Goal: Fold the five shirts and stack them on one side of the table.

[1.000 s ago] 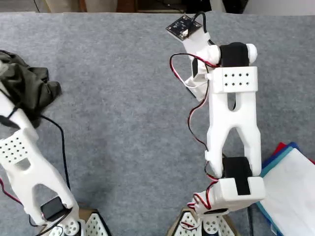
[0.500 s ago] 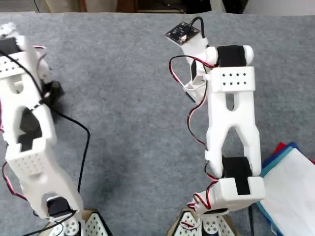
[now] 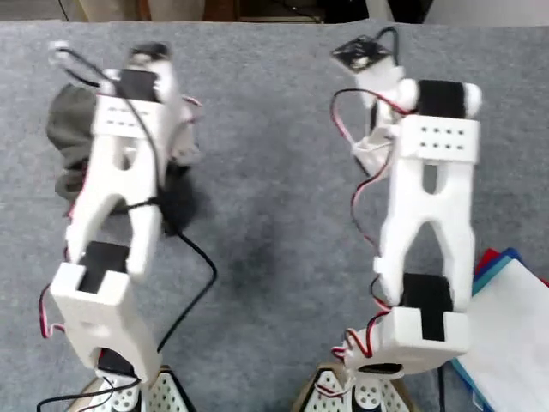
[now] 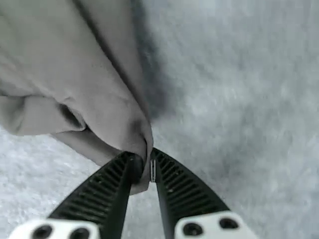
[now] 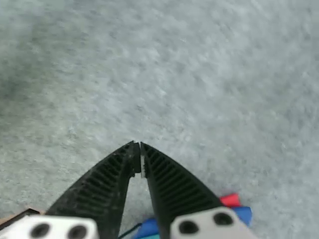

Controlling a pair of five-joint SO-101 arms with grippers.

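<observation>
Grey felt table [image 3: 266, 197], two arms side by side. Left gripper [image 4: 144, 167]: jaws clamped on a fold of the crumpled grey shirt [image 4: 75, 94], at the table's far left. Right gripper [image 5: 138, 158]: jaws together, empty, over bare felt. Folded stack [image 3: 515, 335]: near right edge. Step judged: fetching a shirt to fold. Next likely calls for the right gripper to take a second edge and spread the shirt flat.

Illumination is bright, even and diffuse over the worktop [image 3: 274, 172]. A soft-edged dark shadow falls on the worktop just beside the grey shirt [image 4: 60, 74], along its edge.
</observation>
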